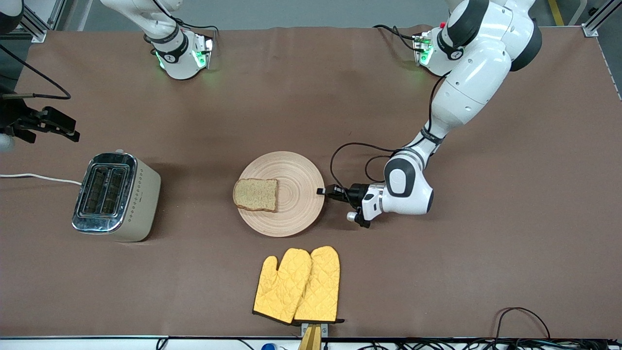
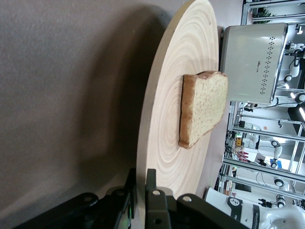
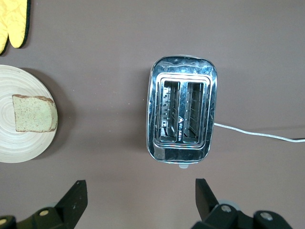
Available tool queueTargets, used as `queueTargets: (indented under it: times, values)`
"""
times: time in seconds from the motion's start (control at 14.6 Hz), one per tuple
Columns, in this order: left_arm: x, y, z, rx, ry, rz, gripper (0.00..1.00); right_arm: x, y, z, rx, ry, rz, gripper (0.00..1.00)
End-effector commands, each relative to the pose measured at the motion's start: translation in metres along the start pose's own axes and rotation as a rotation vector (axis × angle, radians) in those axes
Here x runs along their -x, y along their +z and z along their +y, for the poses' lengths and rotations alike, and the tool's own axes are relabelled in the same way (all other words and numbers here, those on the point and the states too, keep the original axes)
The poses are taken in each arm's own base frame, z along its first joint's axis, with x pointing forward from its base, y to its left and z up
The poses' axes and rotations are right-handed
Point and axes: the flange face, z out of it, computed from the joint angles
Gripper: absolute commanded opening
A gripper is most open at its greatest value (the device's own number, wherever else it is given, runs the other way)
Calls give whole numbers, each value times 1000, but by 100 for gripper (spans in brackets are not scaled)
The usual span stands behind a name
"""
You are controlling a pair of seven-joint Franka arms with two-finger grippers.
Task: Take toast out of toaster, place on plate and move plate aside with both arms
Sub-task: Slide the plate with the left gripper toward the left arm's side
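Gripping the plate (image 1: 282, 193) by its rim at the left arm's end, my left gripper (image 2: 141, 191) is clamped on the edge. I see the toast (image 1: 256, 195) lying flat on the plate, toward the right arm's end. My right gripper (image 3: 140, 200) waits high over the toaster (image 1: 115, 196) — jaws spread wide, nothing between them. Yellow oven mitts (image 1: 297, 285) lie nearer the front camera than the plate.
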Motion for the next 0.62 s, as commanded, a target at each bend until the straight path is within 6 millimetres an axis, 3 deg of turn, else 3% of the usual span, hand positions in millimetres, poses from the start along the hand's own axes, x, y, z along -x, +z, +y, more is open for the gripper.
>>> queueTargets:
  times: [0.0,0.21,0.41,0.48,0.55]
  values:
    - [-25,-28,43,18,-21,57,0,5,-4,2,11,-1,3,100]
    - [-40,-75,74,18,-93,111,0,5,-4,1,10,-1,7,100]
    - [-49,-140,59,76,-154,122,1,4,-5,0,4,-2,11,100]
    - [-47,-170,58,93,-160,104,1,4,-4,0,4,-2,9,100]
    - [-48,-204,44,82,-157,104,0,4,-4,0,4,-3,11,100]
